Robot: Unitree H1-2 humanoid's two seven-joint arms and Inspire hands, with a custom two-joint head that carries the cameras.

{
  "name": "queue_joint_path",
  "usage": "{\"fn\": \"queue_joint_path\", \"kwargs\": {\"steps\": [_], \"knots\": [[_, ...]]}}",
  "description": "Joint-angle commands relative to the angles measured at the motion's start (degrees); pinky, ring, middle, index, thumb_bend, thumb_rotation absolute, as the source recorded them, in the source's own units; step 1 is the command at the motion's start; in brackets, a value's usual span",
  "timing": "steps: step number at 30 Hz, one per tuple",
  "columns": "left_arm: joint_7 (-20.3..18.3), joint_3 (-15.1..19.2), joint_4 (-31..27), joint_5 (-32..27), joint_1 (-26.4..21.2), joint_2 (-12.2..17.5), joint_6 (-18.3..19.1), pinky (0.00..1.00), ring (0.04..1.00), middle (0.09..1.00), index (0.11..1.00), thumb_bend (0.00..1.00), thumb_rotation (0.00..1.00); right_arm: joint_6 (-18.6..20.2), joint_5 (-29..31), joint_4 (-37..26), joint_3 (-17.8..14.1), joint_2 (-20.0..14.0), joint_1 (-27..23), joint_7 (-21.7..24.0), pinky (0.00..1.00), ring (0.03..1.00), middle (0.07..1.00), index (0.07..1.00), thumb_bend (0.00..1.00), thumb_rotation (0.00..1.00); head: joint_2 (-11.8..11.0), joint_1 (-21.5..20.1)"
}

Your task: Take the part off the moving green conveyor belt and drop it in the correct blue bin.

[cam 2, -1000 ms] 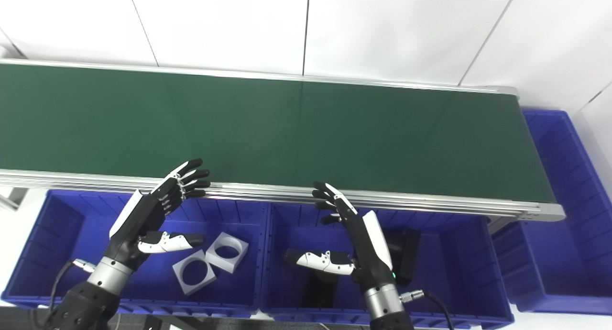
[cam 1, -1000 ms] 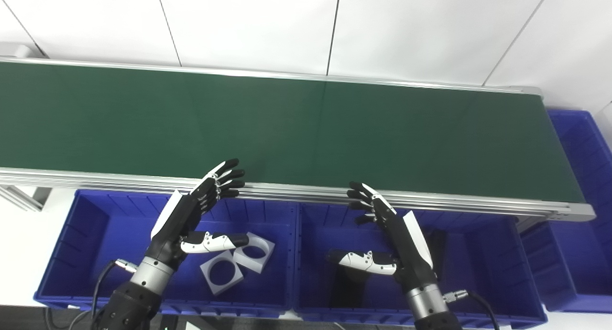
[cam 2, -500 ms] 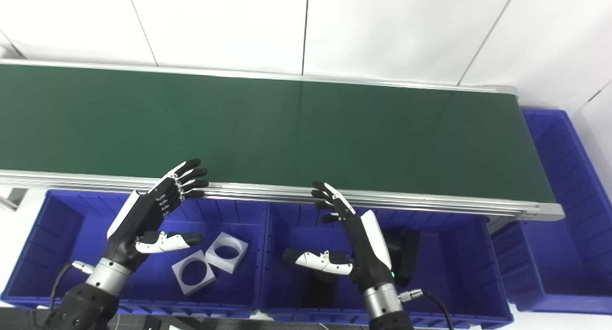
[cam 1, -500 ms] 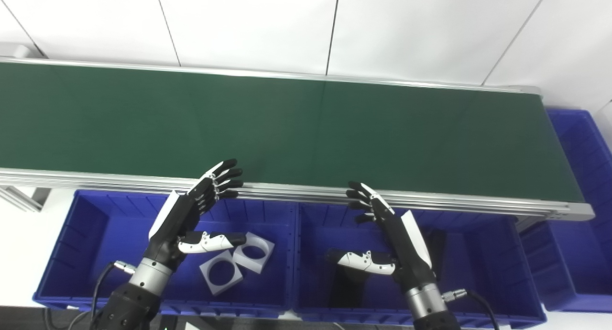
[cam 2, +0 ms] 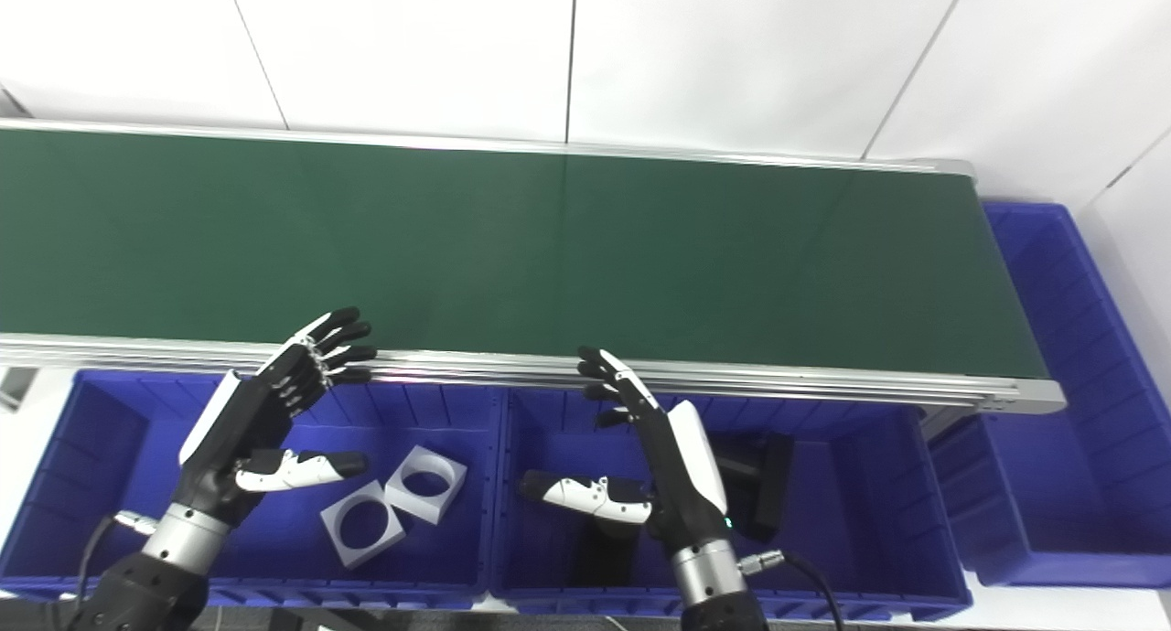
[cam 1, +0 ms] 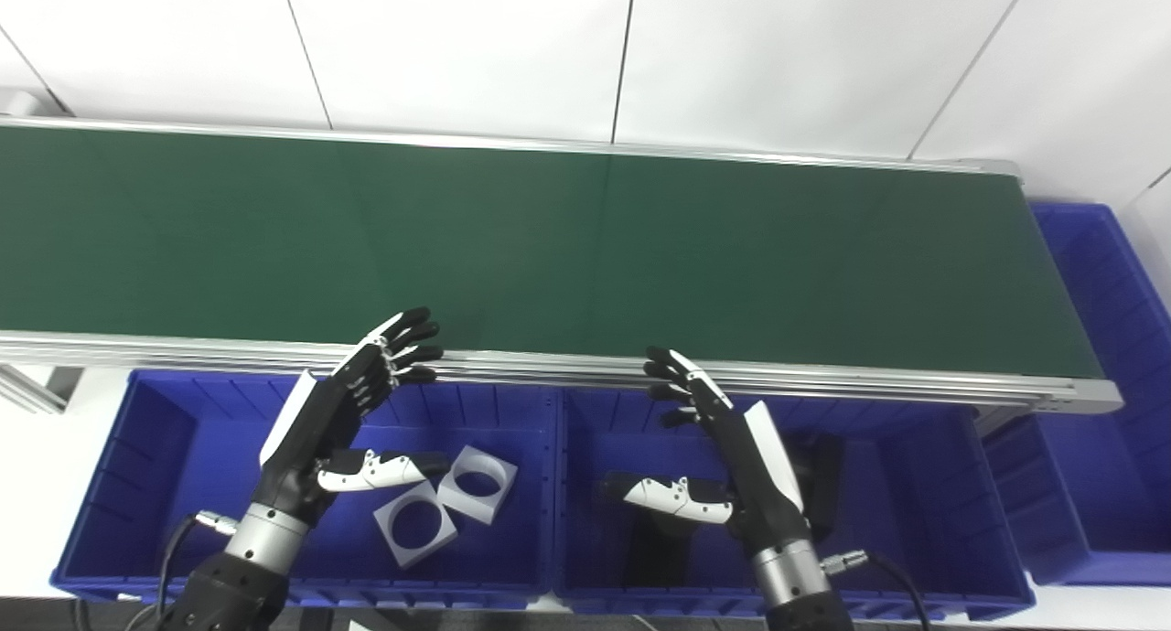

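The green conveyor belt (cam 1: 567, 238) runs across the view with no part on it. My left hand (cam 1: 343, 416) hovers open over the left blue bin (cam 1: 137, 485), fingertips near the belt's front rail. My right hand (cam 1: 732, 457) hovers open over the middle blue bin (cam 1: 924, 503), thumb spread sideways. Two white square parts with round holes (cam 1: 448, 503) lie in the left bin. Black parts (cam 1: 819, 485) lie in the middle bin, partly hidden behind my right hand.
A third blue bin (cam 1: 1102, 411) stands at the belt's right end. The aluminium rail (cam 1: 869, 384) edges the belt's front. A white panelled wall (cam 1: 585, 55) rises behind the belt.
The whole picture has shifted slightly left, so the camera moved. Both hands keep their open pose over the bins. The belt stays bare.
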Motion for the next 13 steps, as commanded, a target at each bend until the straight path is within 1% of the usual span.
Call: {"fn": "queue_joint_path", "kwargs": {"steps": [1, 3, 5, 8, 13], "knots": [[-0.4, 0.3, -0.9, -1.4, -0.1, 0.5, -2.0, 0.74, 0.818, 0.882, 0.896, 0.88, 0.25, -1.1, 0.2, -0.7, 0.2, 0.7, 0.0, -1.1, 0.64, 0.772, 0.837, 0.859, 0.83, 0.44, 0.2, 0.7], [-0.2, 0.4, -0.8, -0.6, 0.0, 0.5, -2.4, 0.74, 0.813, 0.879, 0.896, 0.88, 0.26, -1.2, -0.2, -0.8, 0.2, 0.6, 0.0, -1.3, 0.63, 0.766, 0.833, 0.859, 0.83, 0.45, 0.2, 1.0], [0.1, 0.4, -0.7, 0.4, -0.1, 0.5, -3.1, 0.74, 0.806, 0.874, 0.896, 0.88, 0.27, -1.2, -0.4, -0.9, 0.3, 0.5, 0.1, -1.3, 0.64, 0.77, 0.831, 0.859, 0.82, 0.45, 0.2, 1.0], [0.3, 0.3, -0.8, 1.3, -0.1, 0.6, -3.2, 0.73, 0.801, 0.866, 0.889, 0.89, 0.3, -1.0, -0.5, -1.0, 0.4, 0.4, 0.1, -1.2, 0.66, 0.777, 0.835, 0.862, 0.81, 0.45, 0.2, 1.1], [0.1, 0.3, -1.0, 1.3, -0.1, 0.7, -2.8, 0.73, 0.802, 0.861, 0.881, 0.89, 0.28, -1.3, -0.4, -0.6, 0.4, 0.3, 0.1, -1.3, 0.66, 0.776, 0.834, 0.86, 0.81, 0.45, -0.1, 1.2]]}}
